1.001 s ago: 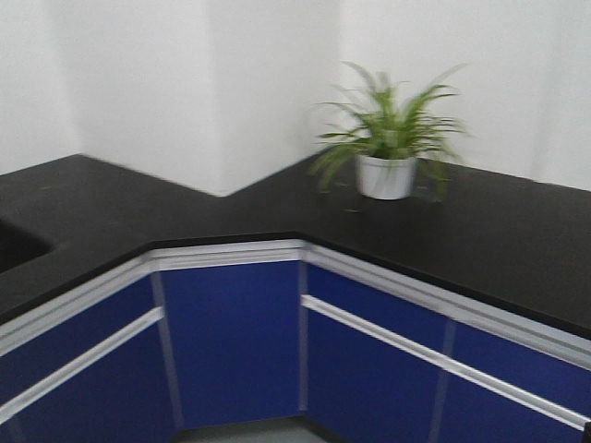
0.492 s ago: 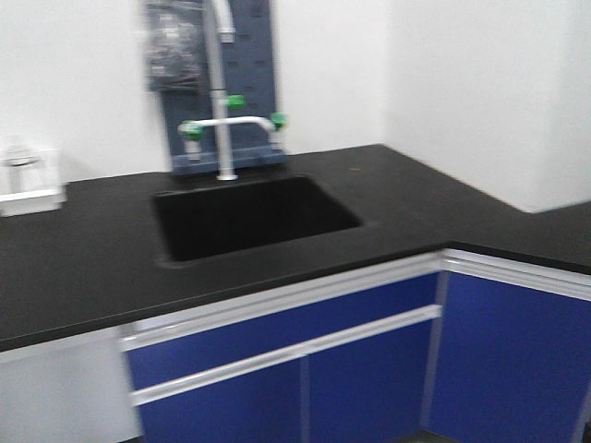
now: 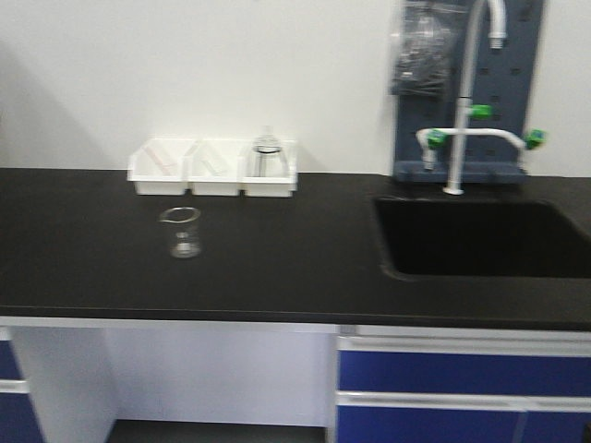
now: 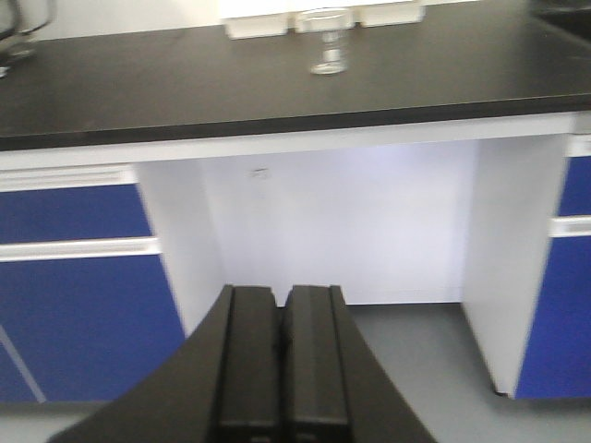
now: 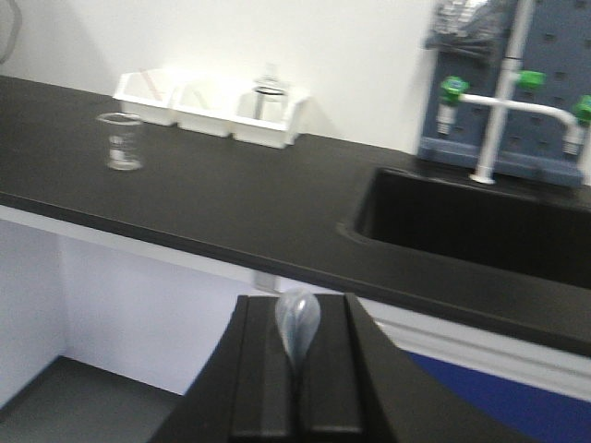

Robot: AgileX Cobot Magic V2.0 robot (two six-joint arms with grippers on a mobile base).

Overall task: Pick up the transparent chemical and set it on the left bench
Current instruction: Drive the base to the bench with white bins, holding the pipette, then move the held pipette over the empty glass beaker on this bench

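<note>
- The right gripper (image 5: 297, 306) is clamping the transparent chemical (image 5: 297, 329), whose soft bulb is poking up between the jaws, so the grab is looking done.
- The left gripper (image 4: 280, 303) is sitting pressed closed on nothing.
- The left bench (image 3: 83, 263), carrying white bins (image 3: 214, 172) and a beaker (image 3: 181, 232), is lying ahead, well apart; reaching over and setting down is remaining.

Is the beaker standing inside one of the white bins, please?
No, the beaker stands on the bare bench in front of the bins, apart from them.
</note>
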